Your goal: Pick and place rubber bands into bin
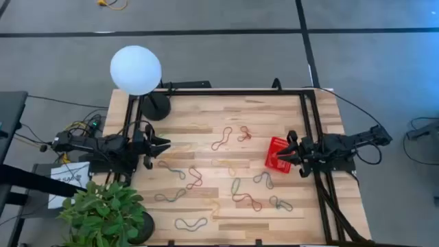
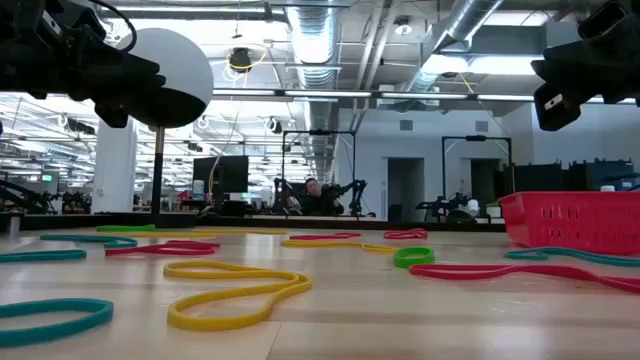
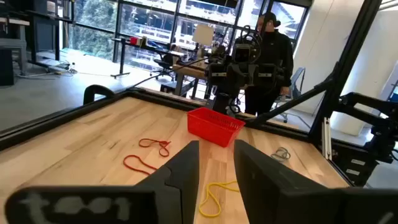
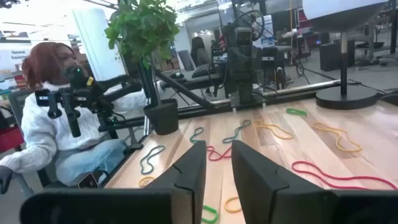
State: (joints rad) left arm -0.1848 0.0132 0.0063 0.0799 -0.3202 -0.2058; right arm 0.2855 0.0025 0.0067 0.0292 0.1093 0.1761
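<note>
Rubber bands (image 1: 236, 186) lie scattered over the wooden table (image 1: 206, 110), most of them between the two arms and toward the near edge: red, green, yellow and bluish loops, each twisted flat on the boards. A white globe lamp (image 1: 136, 69) stands at the far left corner on its black round base (image 1: 156, 106), and a potted plant (image 1: 106, 209) sits at the near left corner. The red bin (image 1: 276, 154) rests on the table's right side, just in front of the right gripper (image 1: 291, 152), and none of the bands can be seen inside it. The left gripper (image 1: 163, 145) hovers at the left edge, its fingers (image 3: 183, 171) a narrow gap apart and holding nothing. The right gripper's fingers (image 4: 189, 171) also stand slightly apart, empty. In the right wrist view, a person (image 4: 46, 134) in a white sweater sits beyond the table.
</note>
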